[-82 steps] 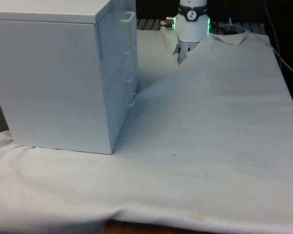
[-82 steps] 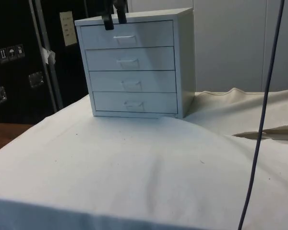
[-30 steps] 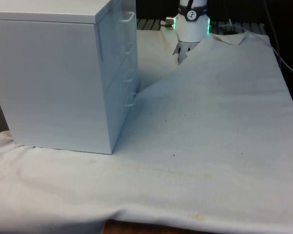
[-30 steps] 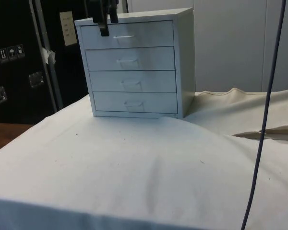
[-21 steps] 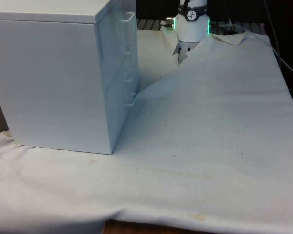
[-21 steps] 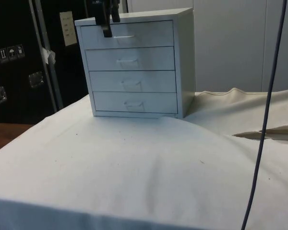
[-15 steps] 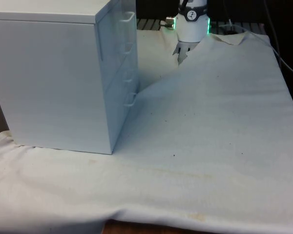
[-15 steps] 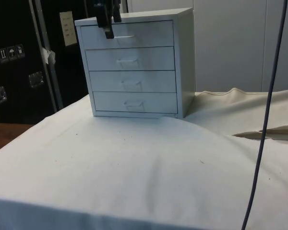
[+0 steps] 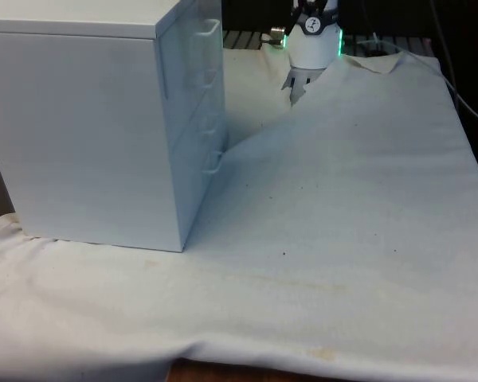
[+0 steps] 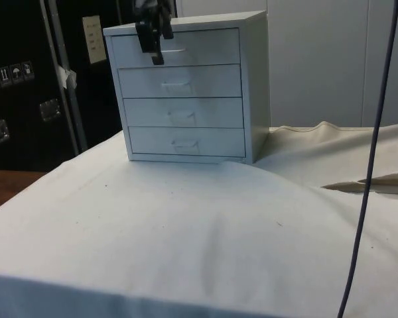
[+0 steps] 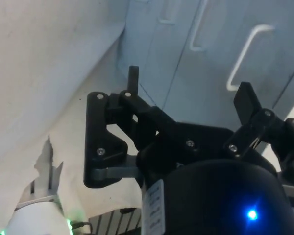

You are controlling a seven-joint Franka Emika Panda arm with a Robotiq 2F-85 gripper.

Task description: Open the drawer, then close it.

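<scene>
A white chest of drawers [image 10: 186,86] with four drawers stands on the cloth, at the front view's left [image 9: 88,127]. All drawers sit flush in the side view. The top drawer [image 10: 199,46] has a small wire handle [image 10: 172,51]. My black gripper [image 10: 155,53] hangs in front of that drawer's left part, just left of the handle. In the wrist view the gripper [image 11: 188,87] is open with nothing between its fingers. The nearest handle [image 11: 246,56] lies just beyond one fingertip [image 11: 245,97].
The white cloth [image 9: 342,207] rises in a fold towards the far end. A dark cable [image 10: 370,165] hangs down at the side view's right. The robot's base [image 9: 311,44] stands behind the chest's drawer side.
In the side view the gripper has dropped a little in front of the top drawer. The drawers have not moved.
</scene>
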